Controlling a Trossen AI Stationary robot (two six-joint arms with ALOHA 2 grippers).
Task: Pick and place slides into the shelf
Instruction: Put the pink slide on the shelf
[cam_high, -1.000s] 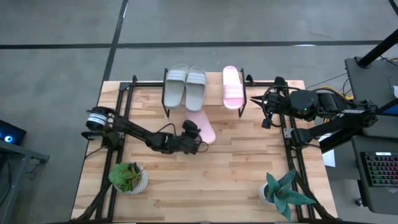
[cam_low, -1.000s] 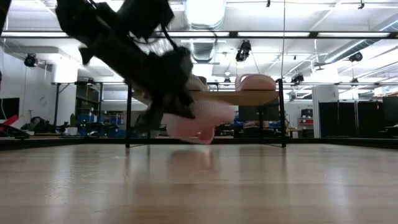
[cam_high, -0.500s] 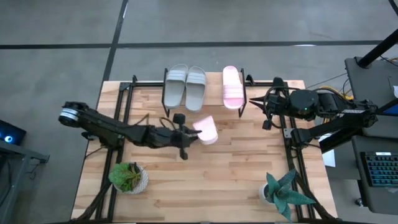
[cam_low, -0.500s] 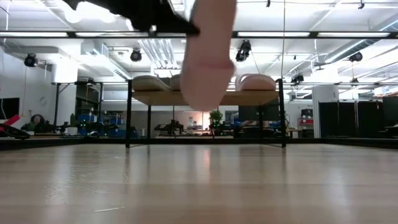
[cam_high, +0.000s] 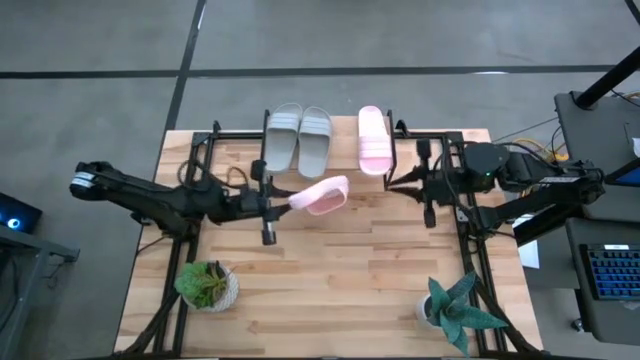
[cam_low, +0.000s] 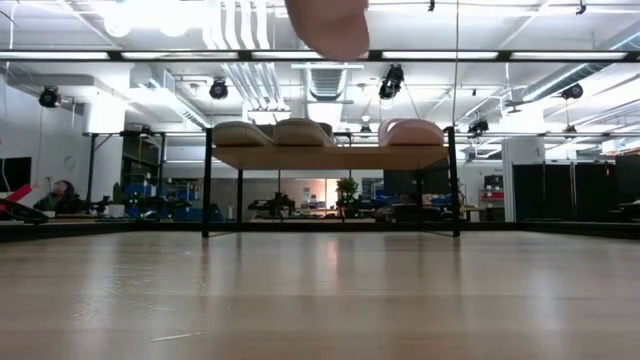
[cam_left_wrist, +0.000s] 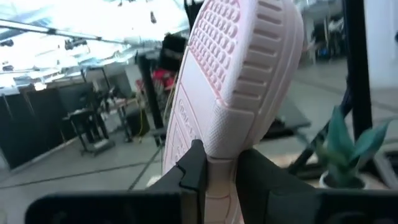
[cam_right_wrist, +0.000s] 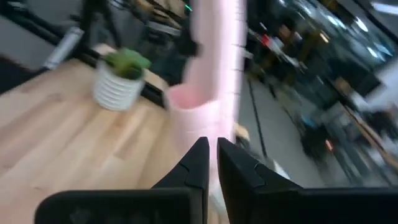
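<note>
My left gripper (cam_high: 283, 201) is shut on a pink slide (cam_high: 322, 194), held in the air in front of the shelf (cam_high: 345, 150). In the low view the slide (cam_low: 330, 22) sits high above the table. The shelf's plank top (cam_low: 330, 157) carries two light grey slides (cam_high: 283, 138) (cam_high: 315, 140) and a second pink slide (cam_high: 373, 140), all resting on their soles. My right gripper (cam_high: 400, 183) hovers shut beside the shelf's right end, pointing toward the held slide (cam_right_wrist: 211, 56). My left gripper pinches the pink slide between its two fingers at one end (cam_left_wrist: 219, 163), coming level from the table's left. The slide is lifted clear and sticks out past the fingers toward the table's right. Its ribbed sole (cam_left_wrist: 239, 43) faces the wrist camera.
Two potted plants stand at the near edge, one on the left (cam_high: 207, 285) and one on the right (cam_high: 460, 310). Black frame rails (cam_high: 465, 250) run along both sides of the table. Bare wood (cam_high: 340, 280) lies between the plants.
My left gripper has risen with the pink slide and drawn back toward the table's left. The slide left the table in front of the shelf and now hangs well above it, turned to point right. My right gripper has swung toward the table's middle.
</note>
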